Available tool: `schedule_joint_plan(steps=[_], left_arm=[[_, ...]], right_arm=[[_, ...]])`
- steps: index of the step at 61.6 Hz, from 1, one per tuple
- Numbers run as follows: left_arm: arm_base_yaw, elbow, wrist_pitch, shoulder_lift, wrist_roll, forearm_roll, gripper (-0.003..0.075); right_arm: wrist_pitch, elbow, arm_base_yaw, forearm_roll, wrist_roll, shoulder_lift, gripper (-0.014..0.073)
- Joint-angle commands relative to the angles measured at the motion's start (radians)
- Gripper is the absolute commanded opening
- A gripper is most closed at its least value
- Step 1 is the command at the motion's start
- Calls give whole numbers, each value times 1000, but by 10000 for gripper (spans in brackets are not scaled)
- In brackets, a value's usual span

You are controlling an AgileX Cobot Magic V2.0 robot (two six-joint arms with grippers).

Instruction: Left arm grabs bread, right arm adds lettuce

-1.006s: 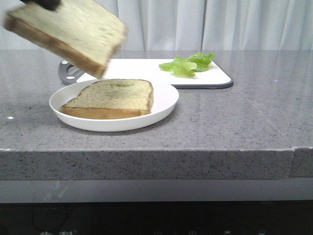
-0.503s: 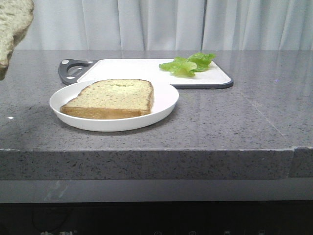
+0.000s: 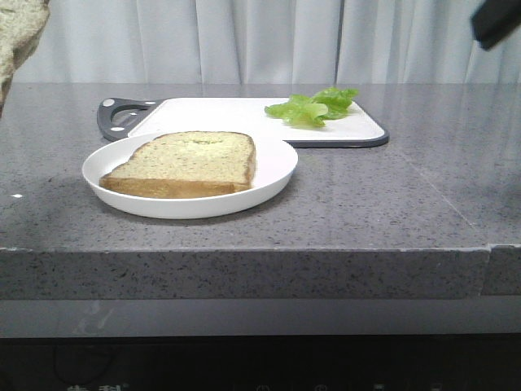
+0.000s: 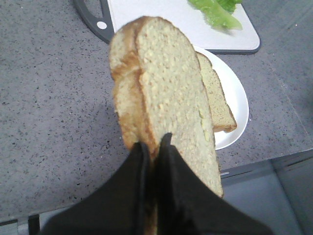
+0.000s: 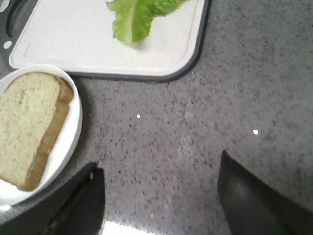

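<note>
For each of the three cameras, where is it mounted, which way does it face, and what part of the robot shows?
Front view: low, facing forward over the counter at the plate; right arm tip shows top right.
Left wrist view: on the left arm, looking down; left gripper pinches the bread.
Right wrist view: on the right arm, looking down at the cutting board; open right gripper fingers show.
All three share the lettuce and plated slice.

No legible txt, labels or nos. anywhere in view.
</note>
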Motion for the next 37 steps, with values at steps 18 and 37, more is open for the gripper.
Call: schedule_joint_plan(steps=[18,37], left_arm=[[2,-27,-69,-2,-2,-48,-20],[2,-27,-69,-2,-2,-48,-20]], right_arm=[[-58,-372,-1,107,-28,347,512],[-47,-658,-1,153,-28,625,512]])
